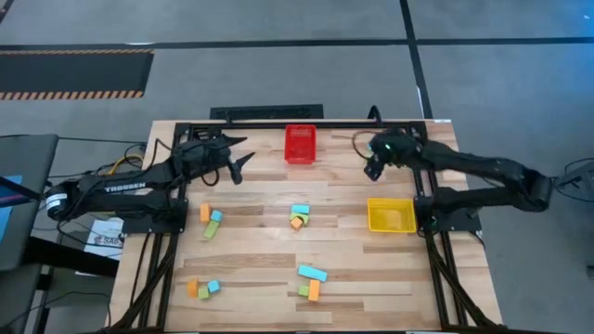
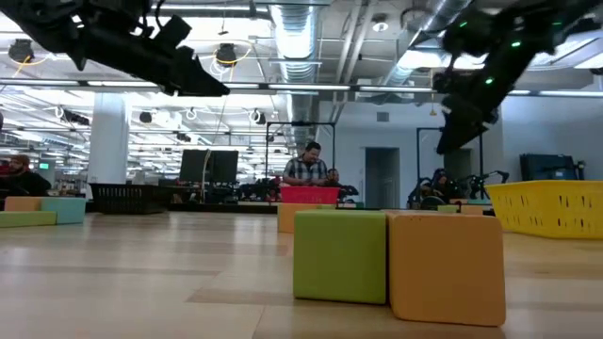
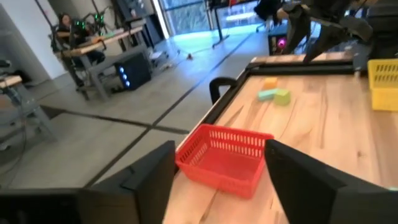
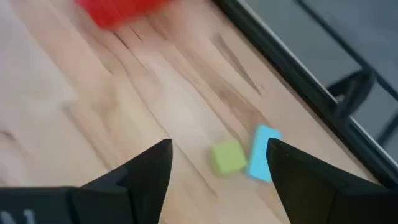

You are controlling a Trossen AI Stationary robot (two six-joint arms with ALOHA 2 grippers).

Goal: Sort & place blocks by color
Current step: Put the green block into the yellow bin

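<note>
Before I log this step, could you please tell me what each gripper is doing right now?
Left gripper: jaws open, empty, in the air short of the red bin.
Right gripper: jaws open, empty, over the table.

Table [image 1: 278,269]: pale wood planks, smooth, slight sheen. Red bin [image 3: 225,157] and yellow bin [image 2: 556,207]: plastic lattice. Blocks [image 2: 396,264]: matt, smooth. Table's far-edge rail [image 4: 292,74]: dark metal.

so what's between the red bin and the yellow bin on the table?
Only bare wood. In the high view, the stretch from the red bin to the yellow bin holds no blocks; the right pincer hangs above it.
</note>
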